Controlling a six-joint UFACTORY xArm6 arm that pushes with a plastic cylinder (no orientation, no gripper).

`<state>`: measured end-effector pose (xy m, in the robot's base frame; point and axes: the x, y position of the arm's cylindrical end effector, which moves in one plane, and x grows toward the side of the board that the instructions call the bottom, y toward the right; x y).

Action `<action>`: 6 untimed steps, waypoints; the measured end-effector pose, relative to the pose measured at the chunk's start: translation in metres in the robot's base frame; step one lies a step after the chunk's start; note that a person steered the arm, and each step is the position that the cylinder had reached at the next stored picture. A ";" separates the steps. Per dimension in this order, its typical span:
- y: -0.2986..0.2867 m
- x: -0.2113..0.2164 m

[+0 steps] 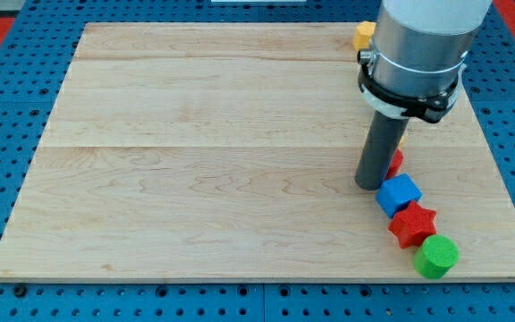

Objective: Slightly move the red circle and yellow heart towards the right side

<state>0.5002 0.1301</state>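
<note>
My tip (368,185) rests on the wooden table (204,152) in the right half of the frame, a little below mid-height. The tool is a plain dark rod hanging from a wide grey cylinder with a black and white collar; it has no parts that part or clamp, so it simply stands on the wood.

Just to the right of the rod, a small piece of the red circle (395,162) peeks out from behind it, touching or nearly touching the rod's side; most of it is hidden, so its round shape cannot be confirmed from here. A thin sliver of yellow shows just above that red piece at the rod's right edge. This may be the yellow heart, but too little is visible to tell.

Directly below and to the right of my tip sits the blue cube (398,194), very close to the tip. Below it, running down toward the lower right of the frame, lies the red star (413,224), touching the cube, and then the green cylinder (437,256), just beside the star near the table's bottom edge.

At the top of the frame, beside the grey cylinder's left side, a yellow block (363,35) sits at the table's far edge, partly hidden, its shape unclear.
</note>
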 end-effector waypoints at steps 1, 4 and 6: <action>-0.042 0.000; -0.018 -0.025; 0.015 -0.025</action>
<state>0.4750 0.1448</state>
